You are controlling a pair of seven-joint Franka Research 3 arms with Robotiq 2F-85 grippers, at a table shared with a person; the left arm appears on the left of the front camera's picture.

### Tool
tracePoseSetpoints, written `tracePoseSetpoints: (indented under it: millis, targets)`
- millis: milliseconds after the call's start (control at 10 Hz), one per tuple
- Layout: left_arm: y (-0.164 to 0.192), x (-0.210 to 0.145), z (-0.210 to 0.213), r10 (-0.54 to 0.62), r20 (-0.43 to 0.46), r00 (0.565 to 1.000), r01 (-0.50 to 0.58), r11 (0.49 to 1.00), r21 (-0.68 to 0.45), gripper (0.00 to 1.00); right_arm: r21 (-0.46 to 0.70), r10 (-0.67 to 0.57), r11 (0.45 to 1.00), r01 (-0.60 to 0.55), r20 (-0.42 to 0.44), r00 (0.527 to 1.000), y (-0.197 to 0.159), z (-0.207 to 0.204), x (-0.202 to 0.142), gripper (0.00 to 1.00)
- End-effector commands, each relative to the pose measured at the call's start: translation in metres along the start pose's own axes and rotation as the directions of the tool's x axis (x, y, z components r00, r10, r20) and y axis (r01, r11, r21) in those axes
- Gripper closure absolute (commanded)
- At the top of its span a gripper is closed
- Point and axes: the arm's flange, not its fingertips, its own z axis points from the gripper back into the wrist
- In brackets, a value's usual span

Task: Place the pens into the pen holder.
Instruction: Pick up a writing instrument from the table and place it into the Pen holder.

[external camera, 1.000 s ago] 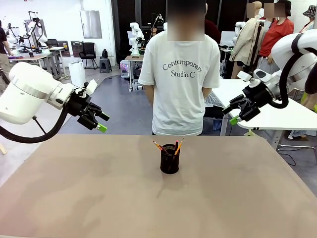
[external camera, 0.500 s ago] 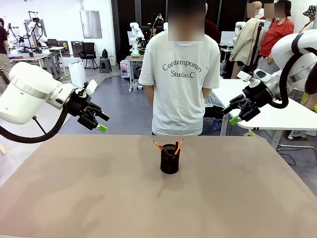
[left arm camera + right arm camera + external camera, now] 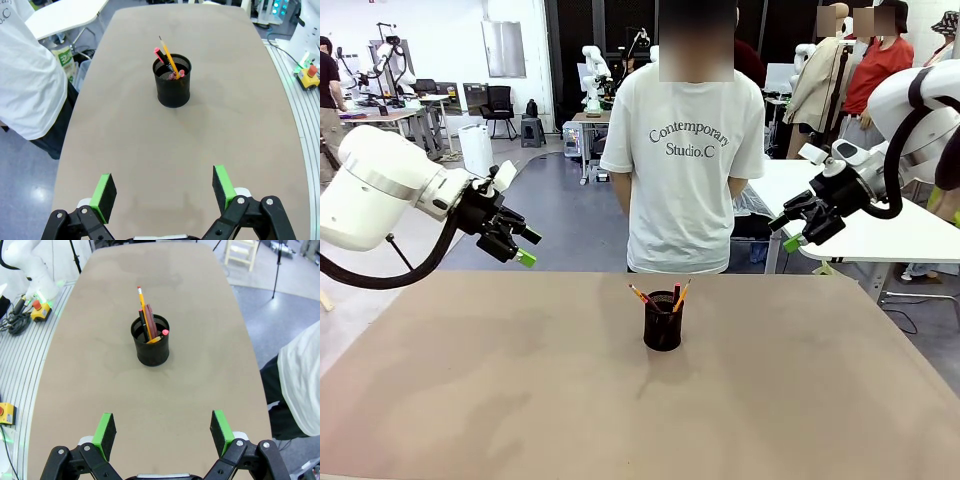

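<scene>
Both claws unmoved (open), pens (image 3: 672, 295) in holder (image 3: 662, 322)

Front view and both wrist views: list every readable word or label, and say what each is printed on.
"Contemporary Studio.C": on the back of the person's white T-shirt, front view.
Green-and-white packet on the floor, left wrist view: its print is too small to read.
Pens and pen holder: no readable print.
</scene>
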Motion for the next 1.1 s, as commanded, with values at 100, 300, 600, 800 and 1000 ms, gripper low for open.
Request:
tracePoseSetpoints:
  millis: [100, 300, 600, 800, 1000]
  targets:
    - [0.0000, 0.0000, 0.0000, 0.000, 0.000, 1.000, 0.000, 1.000, 0.000, 0.00, -0.005, 0.007, 1.000, -0.007, -0.006, 1.000, 0.0002, 0.0013, 0.0027, 0.00]
    - [0.0000, 0.0000, 0.0000, 0.000, 0.000, 1.000, 0.000, 1.000, 0.000, 0.00, -0.005, 0.007, 1.000, -0.007, -0.006, 1.000, 0.0002, 0.0013, 0.0027, 0.00]
    - [0.0000, 0.0000, 0.0000, 0.000, 0.000, 1.000, 0.000, 1.000, 0.000, 0.00, -0.005, 0.007, 1.000, -0.007, -0.006, 1.000, 0.0002, 0.0013, 0.0027, 0.00]
    - [0.0000, 0.0000, 0.0000, 0.000, 0.000, 1.000, 0.000, 1.000, 0.000, 0.00, -0.005, 0.007, 1.000, -0.007, -0.006, 1.000, 0.0002, 0.0013, 0.0027, 0.00]
    - [0.0000, 0.0000, 0.0000, 0.000, 0.000, 1.000, 0.000, 1.000, 0.000, 0.00, -0.005, 0.007, 1.000, -0.007, -0.006, 1.000, 0.0002, 0.0013, 0.0027, 0.00]
